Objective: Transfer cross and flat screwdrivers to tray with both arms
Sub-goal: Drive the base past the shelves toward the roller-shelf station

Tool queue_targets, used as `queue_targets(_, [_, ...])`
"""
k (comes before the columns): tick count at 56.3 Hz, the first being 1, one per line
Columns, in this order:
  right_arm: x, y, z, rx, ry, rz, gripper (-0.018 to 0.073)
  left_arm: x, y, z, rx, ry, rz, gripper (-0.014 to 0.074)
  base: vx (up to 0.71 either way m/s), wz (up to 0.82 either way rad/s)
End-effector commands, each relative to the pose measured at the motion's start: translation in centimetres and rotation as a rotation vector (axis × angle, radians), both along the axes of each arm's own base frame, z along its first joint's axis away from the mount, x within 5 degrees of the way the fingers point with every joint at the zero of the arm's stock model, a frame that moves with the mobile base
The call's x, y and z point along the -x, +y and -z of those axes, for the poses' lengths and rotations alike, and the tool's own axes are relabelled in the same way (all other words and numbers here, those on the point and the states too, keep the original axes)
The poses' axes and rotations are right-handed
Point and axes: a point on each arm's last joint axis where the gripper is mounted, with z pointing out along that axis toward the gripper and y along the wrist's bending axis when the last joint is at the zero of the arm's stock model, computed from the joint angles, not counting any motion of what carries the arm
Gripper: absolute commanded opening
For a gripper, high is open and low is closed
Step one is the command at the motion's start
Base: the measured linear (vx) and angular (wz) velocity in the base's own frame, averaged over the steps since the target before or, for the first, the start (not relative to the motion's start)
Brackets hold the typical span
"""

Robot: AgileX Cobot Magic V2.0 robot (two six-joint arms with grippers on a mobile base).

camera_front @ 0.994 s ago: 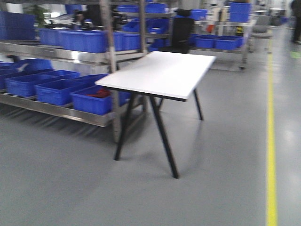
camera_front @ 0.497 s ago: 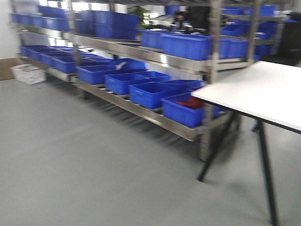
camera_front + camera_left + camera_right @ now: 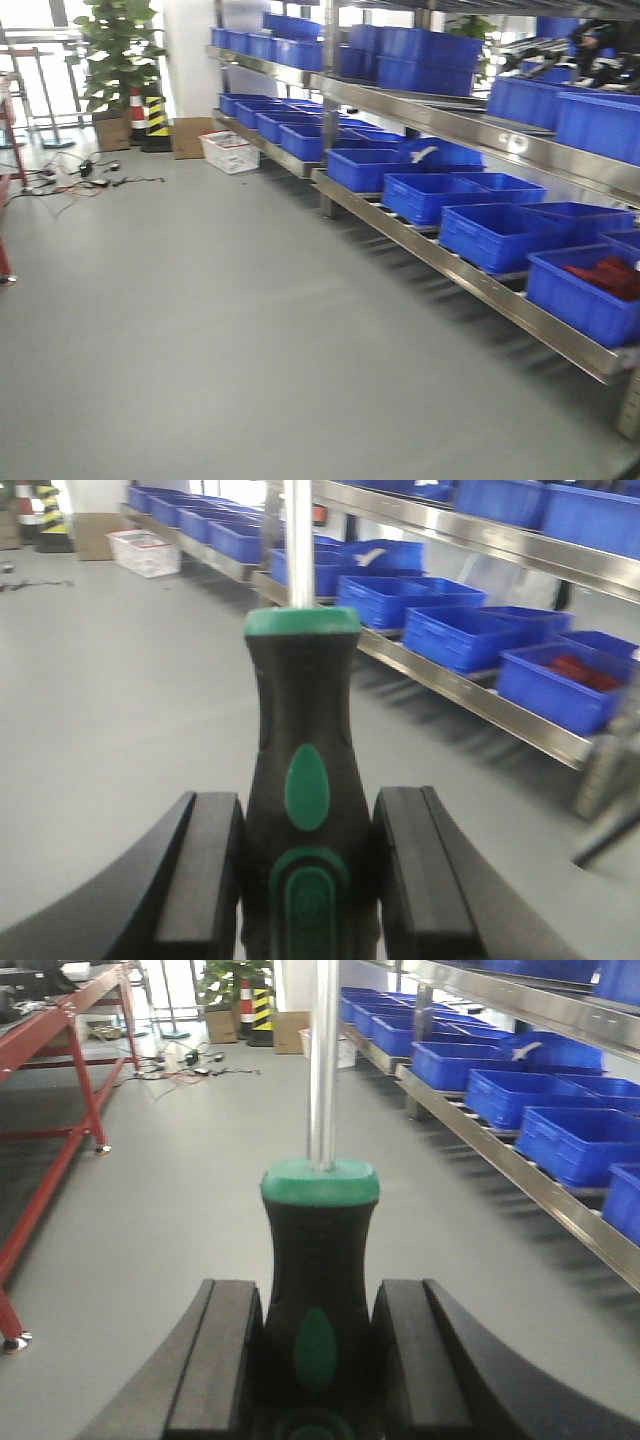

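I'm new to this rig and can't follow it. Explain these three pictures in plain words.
This is a mobile robot with two arms. One picture looks forward from its body: a grey floor, metal shelving with blue bins, and a potted plant. No tray shows. The other two come from wrist cameras looking along each tool. The left tool clamps a green-and-black screwdriver, shaft pointing away. The right tool clamps a second screwdriver in the same colours.

No legible text, brand or number on the left screwdriver (image 3: 305,730), the right screwdriver (image 3: 318,1260) or the blue bins (image 3: 494,232).
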Motion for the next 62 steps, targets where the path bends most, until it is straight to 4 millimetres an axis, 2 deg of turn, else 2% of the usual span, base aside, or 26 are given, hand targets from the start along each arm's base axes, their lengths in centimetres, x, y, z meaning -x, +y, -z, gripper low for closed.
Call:
queue_targets(1, [-0.07, -0.12, -1.71, -0.027, -0.114, 0.017, -0.0008, -0.18, -0.06, -1.42, 0.031, -0.098, 0.001, 0.0003, 0.49, 0.42])
queue_targets(41, [-0.07, -0.12, -1.71, -0.027, -0.114, 0.017, -0.0008, -0.18, -0.06, -1.42, 0.031, -0.098, 0.001, 0.0003, 0.53, 0.28])
queue_targets(62, [-0.07, -0.12, -1.71, -0.027, -0.114, 0.017, -0.0008, -0.18, -0.06, -1.42, 0.031, -0.098, 0.001, 0.0003, 0.58, 0.1])
